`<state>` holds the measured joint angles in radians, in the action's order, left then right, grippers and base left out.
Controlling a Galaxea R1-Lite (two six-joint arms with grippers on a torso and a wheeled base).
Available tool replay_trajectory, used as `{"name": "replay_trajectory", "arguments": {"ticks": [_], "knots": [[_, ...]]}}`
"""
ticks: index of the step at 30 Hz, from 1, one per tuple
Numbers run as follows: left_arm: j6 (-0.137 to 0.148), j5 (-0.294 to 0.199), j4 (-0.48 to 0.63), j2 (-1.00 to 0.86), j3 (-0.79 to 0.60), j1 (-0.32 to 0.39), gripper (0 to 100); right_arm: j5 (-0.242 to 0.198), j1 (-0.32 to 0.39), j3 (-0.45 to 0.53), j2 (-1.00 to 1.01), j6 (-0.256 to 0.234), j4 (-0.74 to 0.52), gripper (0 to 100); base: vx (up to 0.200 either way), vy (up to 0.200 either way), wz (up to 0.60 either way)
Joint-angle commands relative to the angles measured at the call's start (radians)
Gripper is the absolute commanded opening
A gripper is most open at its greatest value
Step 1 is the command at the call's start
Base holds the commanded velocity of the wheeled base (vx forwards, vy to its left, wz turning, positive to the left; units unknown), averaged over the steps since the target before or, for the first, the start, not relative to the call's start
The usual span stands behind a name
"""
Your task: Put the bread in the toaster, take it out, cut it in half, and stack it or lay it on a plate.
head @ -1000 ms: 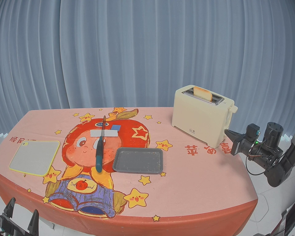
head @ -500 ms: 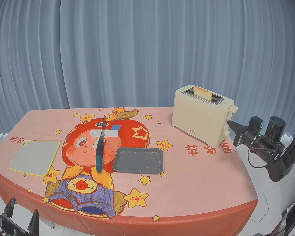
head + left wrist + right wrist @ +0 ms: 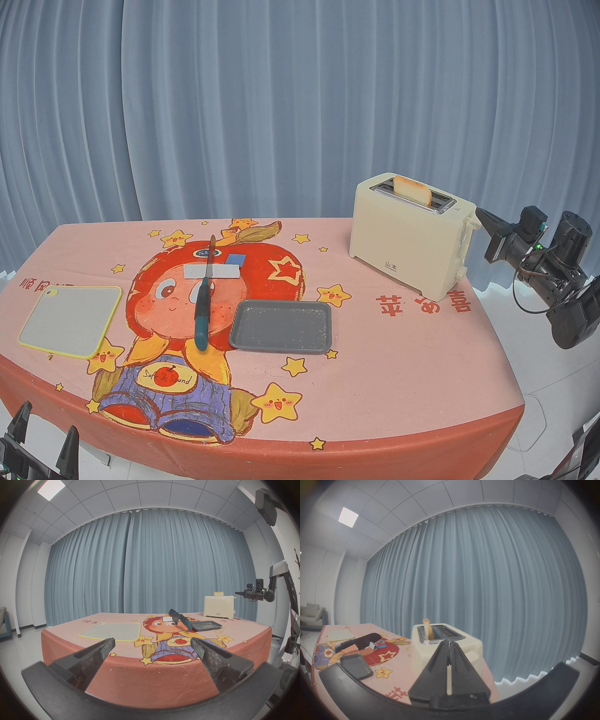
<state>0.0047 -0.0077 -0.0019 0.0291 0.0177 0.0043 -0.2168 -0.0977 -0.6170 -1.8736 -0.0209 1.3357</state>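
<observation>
A slice of bread [image 3: 412, 189] stands upright in the near slot of the cream toaster [image 3: 406, 240] at the table's back right, its top sticking out; the bread [image 3: 428, 629] also shows edge-on in the right wrist view. My right gripper [image 3: 480, 213] is shut and empty, hanging just right of the toaster near its side lever. A grey plate [image 3: 281, 326] lies mid-table, with a teal-handled knife [image 3: 203, 300] resting on a small stand to its left. A yellow-rimmed cutting board [image 3: 70, 320] lies at the left. My left gripper [image 3: 153, 650] is open, low before the table's front.
The cartoon tablecloth [image 3: 387, 375] covers the table, with bare cloth in front of the toaster and at the front right. A blue curtain [image 3: 300, 106] hangs behind. The table's right edge runs close below the right arm.
My right gripper has risen from beside the toaster's base to about the height of its top, staying shut. Nothing else has moved.
</observation>
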Motion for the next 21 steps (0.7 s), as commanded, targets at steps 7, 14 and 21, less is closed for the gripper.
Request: {"name": "replay_trajectory", "arguments": {"ticks": [7,14,21], "knots": [[0.000,0.000,0.000,0.002,-0.018,0.000,100,0.011,0.013,-0.006,-0.007,0.001,-0.001,0,0.000,0.000,0.00],[0.000,0.000,0.000,0.000,-0.018,0.000,100,0.011,0.019,-0.004,-0.027,0.004,0.000,0,0.000,0.000,0.00],[0.000,0.000,0.000,0.000,-0.018,0.000,100,0.011,0.022,0.000,-0.047,0.009,-0.001,0,0.000,0.000,0.00]]}}
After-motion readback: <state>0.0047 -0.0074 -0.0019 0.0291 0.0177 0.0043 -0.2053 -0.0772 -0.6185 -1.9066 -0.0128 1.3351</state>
